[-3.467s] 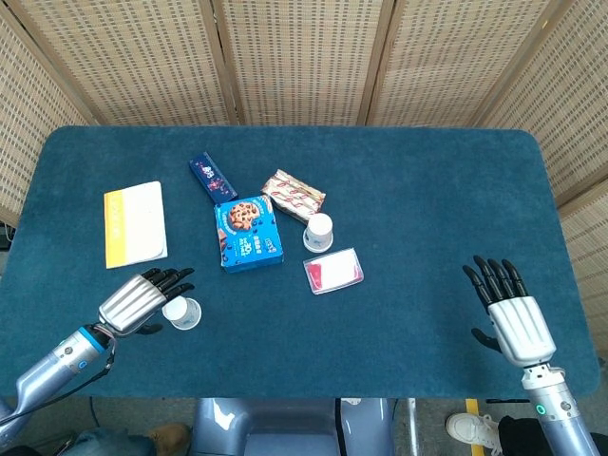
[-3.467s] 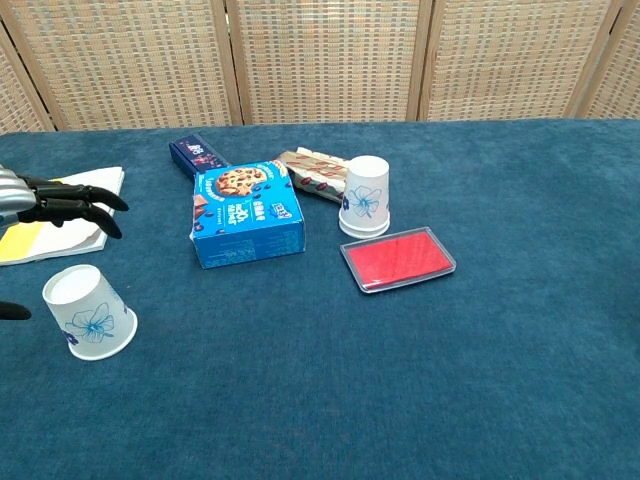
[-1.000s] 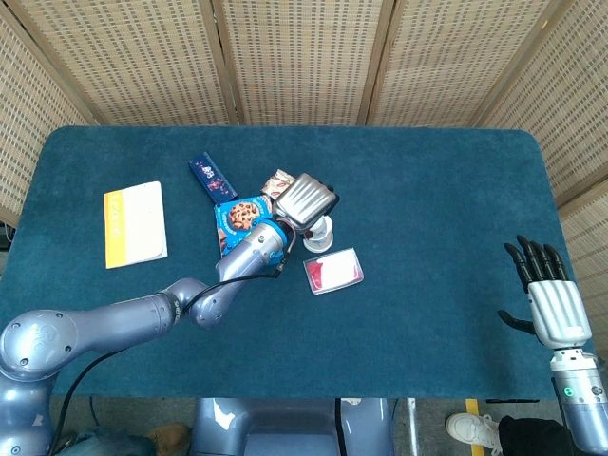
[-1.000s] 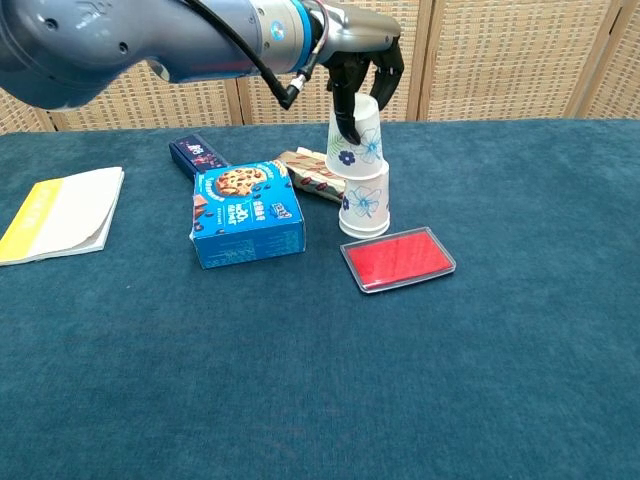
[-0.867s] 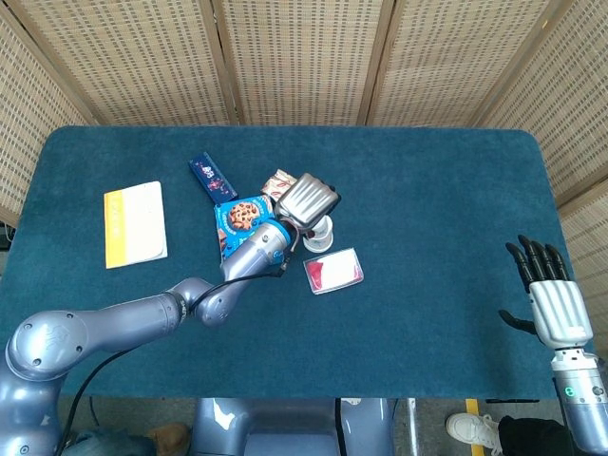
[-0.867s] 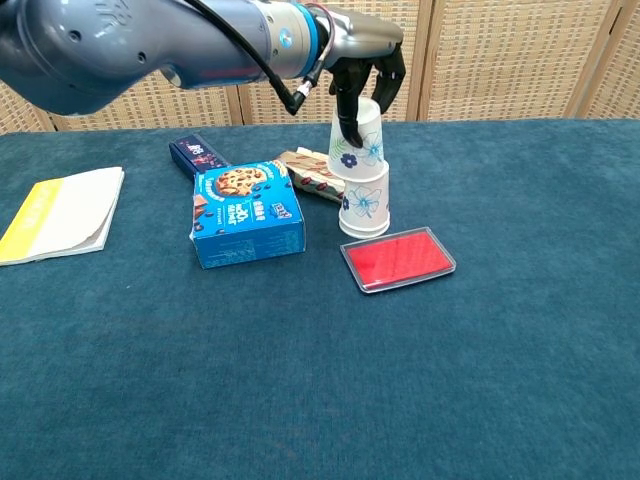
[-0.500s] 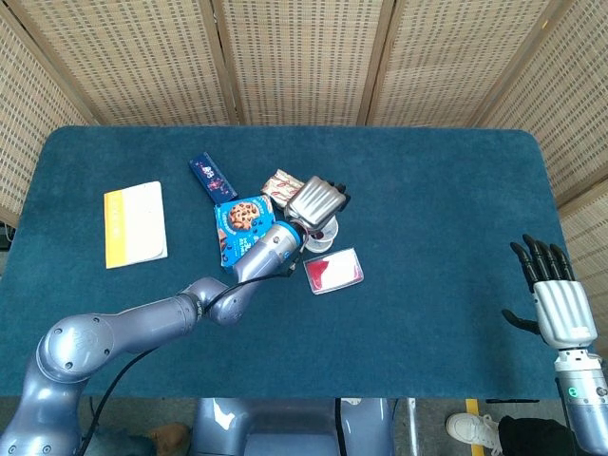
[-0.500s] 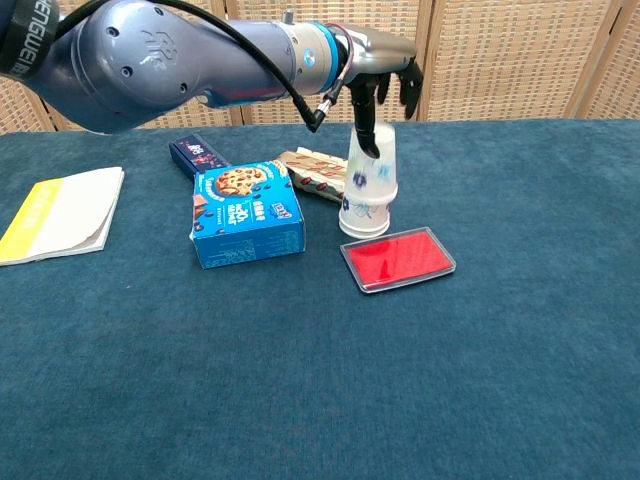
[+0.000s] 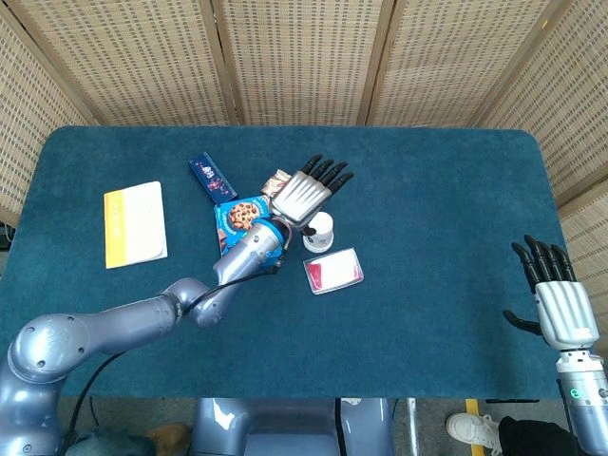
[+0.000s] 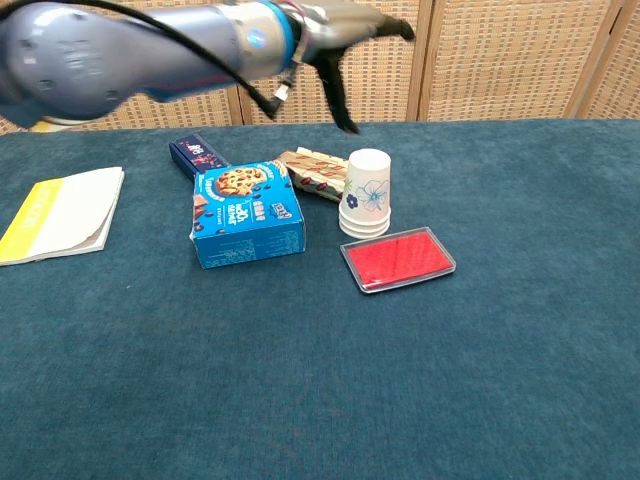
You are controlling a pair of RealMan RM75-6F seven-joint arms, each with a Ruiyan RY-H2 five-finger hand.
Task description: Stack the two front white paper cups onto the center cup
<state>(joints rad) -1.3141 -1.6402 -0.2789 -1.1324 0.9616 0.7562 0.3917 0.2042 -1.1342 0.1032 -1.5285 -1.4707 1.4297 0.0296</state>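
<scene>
Yellow-edged notebook [image 9: 134,224] sits at 9 o'clock on the desk [image 9: 427,209]. Left hand [image 9: 304,195] hovers mid-desk, fingers [image 9: 328,173] spread wide, holding nothing; stacked paper cups [image 10: 365,193] just below, touching the red card case [image 10: 398,258]. Right hand [image 9: 560,309] at 4 o'clock, fingers apart, empty.

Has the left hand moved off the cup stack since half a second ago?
Yes. The left hand has opened and lifted away from the cup stack, now toward the screen behind the striped packet.

Blue cookie box [image 10: 247,213] on the blue table [image 10: 420,380], red case [image 10: 398,258], yellow-edged notebook [image 9: 134,223], dark blue bar [image 9: 211,176], striped snack pack [image 10: 314,173]
</scene>
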